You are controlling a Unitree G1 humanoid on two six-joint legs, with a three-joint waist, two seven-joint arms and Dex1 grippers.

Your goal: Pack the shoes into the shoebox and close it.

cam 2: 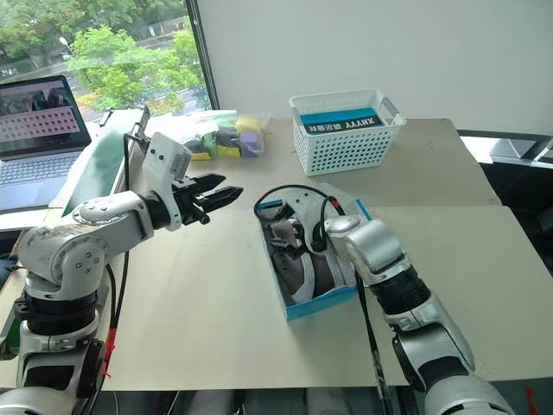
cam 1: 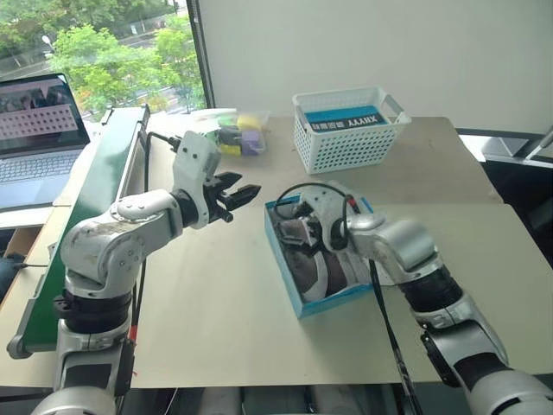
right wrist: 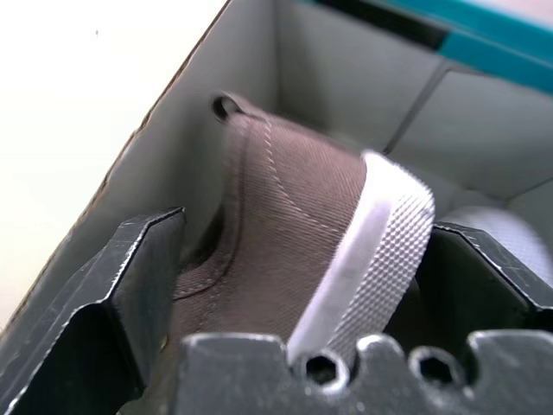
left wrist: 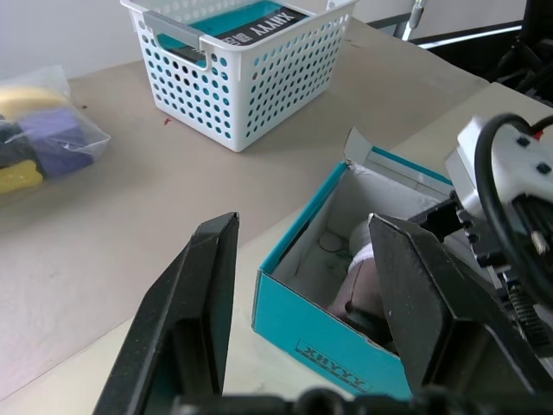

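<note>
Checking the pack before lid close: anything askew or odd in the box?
Yes. In the shoebox, one of the shoes lies tipped on its side, white sole edge up, between the open fingers of the right gripper. It is not sitting flat. The left gripper hovers open beside the box, empty.

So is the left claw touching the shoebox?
Apart. The left eye view shows the left claw hovering over bare table, a clear gap from the shoebox.

Blue shoebox (cam 1: 321, 304), grey-taupe shoes (right wrist: 294, 233), white lattice basket (cam 1: 346, 138)
</note>
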